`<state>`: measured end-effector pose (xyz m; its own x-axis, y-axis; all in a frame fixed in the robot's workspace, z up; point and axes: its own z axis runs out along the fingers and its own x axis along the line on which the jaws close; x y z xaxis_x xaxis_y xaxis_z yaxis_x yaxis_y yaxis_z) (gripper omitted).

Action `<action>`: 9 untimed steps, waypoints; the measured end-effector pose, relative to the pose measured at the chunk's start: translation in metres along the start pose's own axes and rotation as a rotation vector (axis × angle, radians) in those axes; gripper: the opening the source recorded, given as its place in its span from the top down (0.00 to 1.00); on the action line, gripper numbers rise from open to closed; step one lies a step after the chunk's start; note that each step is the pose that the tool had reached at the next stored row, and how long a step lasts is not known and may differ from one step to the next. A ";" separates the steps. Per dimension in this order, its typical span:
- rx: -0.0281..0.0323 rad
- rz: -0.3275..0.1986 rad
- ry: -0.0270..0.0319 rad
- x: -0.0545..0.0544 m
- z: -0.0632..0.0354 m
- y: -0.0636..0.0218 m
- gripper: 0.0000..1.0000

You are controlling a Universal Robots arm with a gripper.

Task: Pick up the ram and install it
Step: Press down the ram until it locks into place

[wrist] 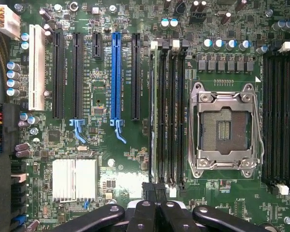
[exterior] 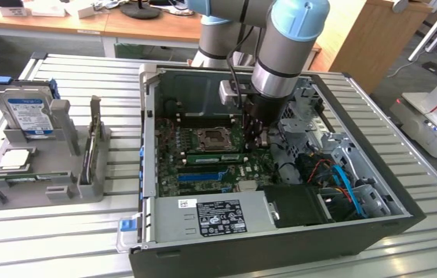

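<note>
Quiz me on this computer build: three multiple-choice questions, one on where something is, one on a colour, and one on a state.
1. Where is the tool?
A. Inside the open computer case, over the motherboard
B. Outside the case, level with its front
C. Raised high above the case

2. What colour is the coloured expansion slot nearest the CPU socket?
A. Red
B. Blue
C. Yellow

3. What state is the CPU socket in?
A. Covered by a cooler
B. Holding a chip
C. Empty

Answers:
1. A: the exterior view shows the arm reaching down into the case, above the board.
2. B: in the wrist view it is bright blue, with black slots on both sides.
3. C: its bare contact field shows inside the metal frame.
</note>
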<state>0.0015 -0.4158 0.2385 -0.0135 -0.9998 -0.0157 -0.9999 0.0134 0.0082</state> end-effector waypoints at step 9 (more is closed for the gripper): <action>0.0000 0.000 -0.0001 0.000 0.0060 0.0000 0.89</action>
<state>0.0015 -0.4158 0.2325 -0.0136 -0.9998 -0.0158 -0.9999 0.0135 0.0081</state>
